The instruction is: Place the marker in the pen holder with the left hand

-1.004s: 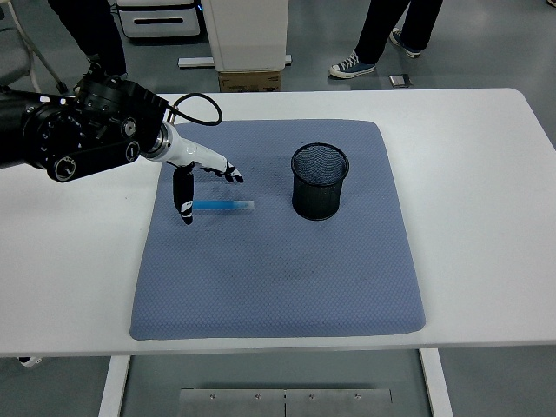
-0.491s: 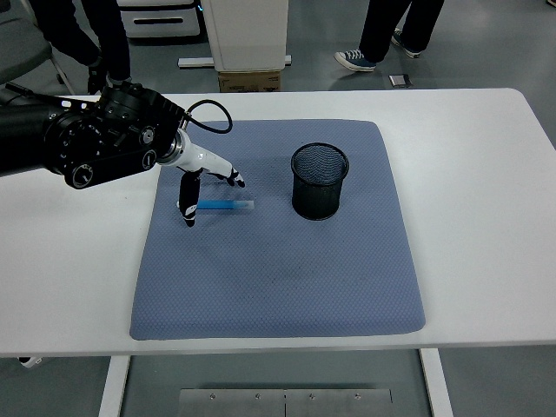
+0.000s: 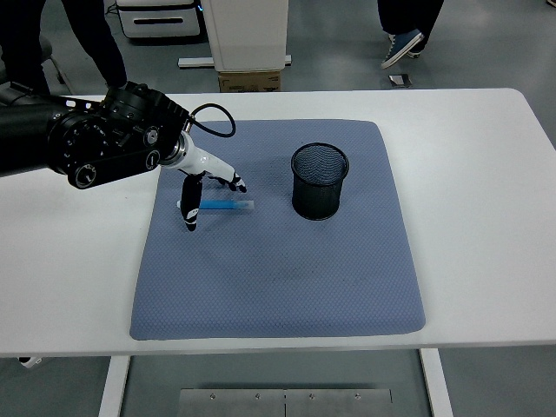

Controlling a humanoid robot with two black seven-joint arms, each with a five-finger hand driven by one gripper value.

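Note:
A blue marker (image 3: 224, 206) lies flat on the blue-grey mat (image 3: 278, 278), left of centre, pointing left to right. A black mesh pen holder (image 3: 319, 181) stands upright on the mat to the marker's right. My left hand (image 3: 208, 193) hangs over the marker's left end, fingers spread and pointing down. The thumb reaches down to the mat in front of the marker and the other fingers are behind it. The hand holds nothing. The right arm is out of view.
The mat lies on a white table (image 3: 486, 217). People's legs (image 3: 400, 35) and a white cabinet (image 3: 248, 35) stand beyond the table's far edge.
My left arm has moved right and a little down, bringing the hand closer over the marker's left end. The marker and holder have not moved.

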